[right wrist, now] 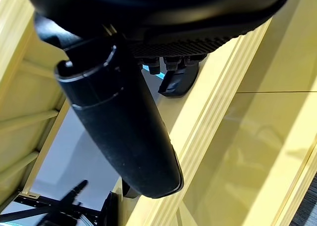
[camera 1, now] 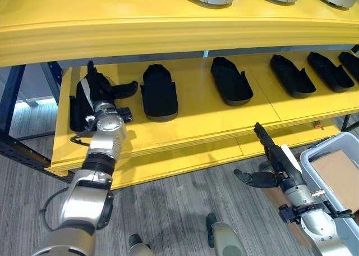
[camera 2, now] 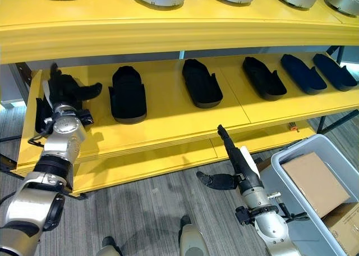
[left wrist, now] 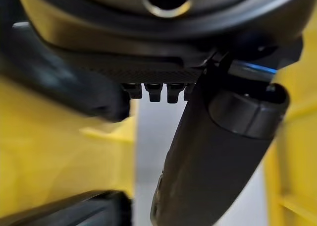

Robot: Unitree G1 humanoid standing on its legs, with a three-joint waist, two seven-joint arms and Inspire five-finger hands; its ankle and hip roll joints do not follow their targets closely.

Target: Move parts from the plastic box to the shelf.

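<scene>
While the left hand (camera 1: 100, 90) is up on the lower shelf (camera 1: 196, 107), I'd call this the placing step: it sits right at the leftmost black part (camera 1: 78, 113), at about 9 o'clock in the left eye view. Fingers look fairly straight with the thumb stuck out toward 3 o'clock, so probably let go, but part and hand are both black and overlap, so I honestly can't tell whether it's gripping. Five more parts sit in a row along the shelf toward 3 o'clock, well apart, all matte black, long and scooped like shallow shells. The shelf is smooth glossy yellow with a thick rounded front edge.

Over in the right eye view, the right hand (camera 2: 238, 160) hangs at roughly 5 o'clock, below the shelf edge, fingers straight, thumb out sideways, holding nothing. Just beside it at 4 o'clock is the plastic box (camera 2: 286, 180), a pale grey bin with rounded rim, and inside I can see a flat brown cardboard piece (camera 2: 314, 183). No black parts visible in there from here.

Left wrist view: thumb (left wrist: 218, 146) is a fat dark cylinder, yellow shelf around it, fingertips only just peeking out.

Right wrist view: same deal, dark textured thumb (right wrist: 124, 132), yellow shelf edge past it, nothing held.

Next move, I reckon: left hand backs off clean without nudging the part, and one hand goes down into the box.
</scene>
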